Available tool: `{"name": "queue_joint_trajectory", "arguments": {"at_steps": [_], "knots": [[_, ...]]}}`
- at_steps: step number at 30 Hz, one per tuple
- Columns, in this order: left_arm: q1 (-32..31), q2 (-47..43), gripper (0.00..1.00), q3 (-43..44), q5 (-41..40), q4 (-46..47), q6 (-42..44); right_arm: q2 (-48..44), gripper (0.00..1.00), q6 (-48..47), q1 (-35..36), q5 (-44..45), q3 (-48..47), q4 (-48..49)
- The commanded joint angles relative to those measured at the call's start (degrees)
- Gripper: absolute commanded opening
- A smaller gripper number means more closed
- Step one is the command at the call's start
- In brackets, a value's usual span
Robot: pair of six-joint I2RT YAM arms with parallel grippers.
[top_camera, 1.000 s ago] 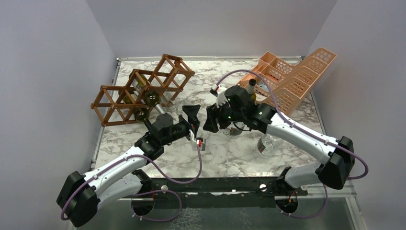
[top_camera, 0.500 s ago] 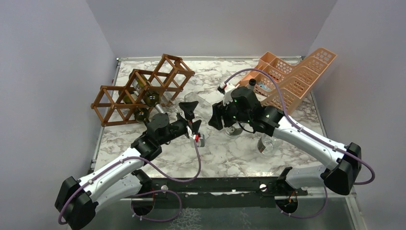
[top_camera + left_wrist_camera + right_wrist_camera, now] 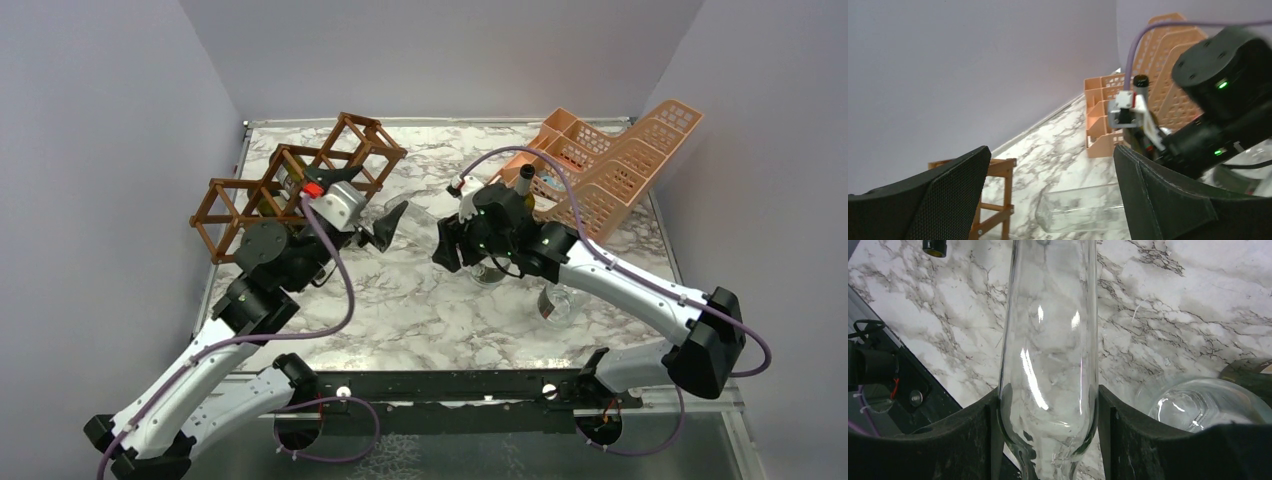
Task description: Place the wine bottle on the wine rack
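Note:
A clear glass wine bottle [image 3: 1048,340] lies level above the marble table, and my right gripper [image 3: 1048,400] is shut on its shoulder, one finger on each side. Seen from above, the bottle [image 3: 418,218] reaches left from my right gripper [image 3: 447,245] towards my left gripper [image 3: 390,222]. The left gripper [image 3: 1050,155] is open wide, and the bottle's base [image 3: 1083,210] shows beyond the gap, apart from both fingers. The brown wooden wine rack [image 3: 345,150] stands at the back left, partly hidden by my left arm. A corner of the rack [image 3: 993,200] shows in the left wrist view.
A peach plastic basket rack [image 3: 610,165] stands at the back right, with a dark bottle [image 3: 526,178] upright beside it. Clear glassware [image 3: 556,300] stands under my right arm, and one glass piece [image 3: 1198,405] is close to the right fingers. Walls close in three sides.
My left gripper has opened wide, and the left arm has lifted and swung back towards the wine rack. The right arm holds the bottle almost in place.

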State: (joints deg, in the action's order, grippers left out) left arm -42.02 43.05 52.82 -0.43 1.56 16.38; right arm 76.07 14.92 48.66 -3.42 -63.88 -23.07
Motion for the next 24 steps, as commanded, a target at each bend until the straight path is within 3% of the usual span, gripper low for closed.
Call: {"name": "queue_joint_trajectory", "arguments": {"at_steps": [1, 5, 9, 16, 24], "knots": [[-0.2, -2.2, 0.99, 5.8, -0.2, -11.8, -19.1, 1.9, 0.01, 0.0, 0.1, 0.4, -3.9, 5.9], [-0.2, -4.7, 0.99, 9.9, -0.7, -19.1, -26.9, 3.7, 0.01, 1.0, 0.1, 2.0, -5.2, 7.9], [-0.1, -7.6, 0.99, 14.0, -5.6, -26.7, -28.9, 5.6, 0.01, 2.3, 0.1, 3.6, -5.7, 11.2], [-0.1, -10.0, 0.99, 20.2, -15.3, -35.0, -25.9, 10.2, 0.01, 4.0, 0.1, 5.3, -9.3, 14.6], [-0.1, -9.2, 0.99, 22.4, -18.6, -35.8, -22.1, 16.5, 0.01, 3.3, 0.1, 8.7, -14.3, 16.9]]}}
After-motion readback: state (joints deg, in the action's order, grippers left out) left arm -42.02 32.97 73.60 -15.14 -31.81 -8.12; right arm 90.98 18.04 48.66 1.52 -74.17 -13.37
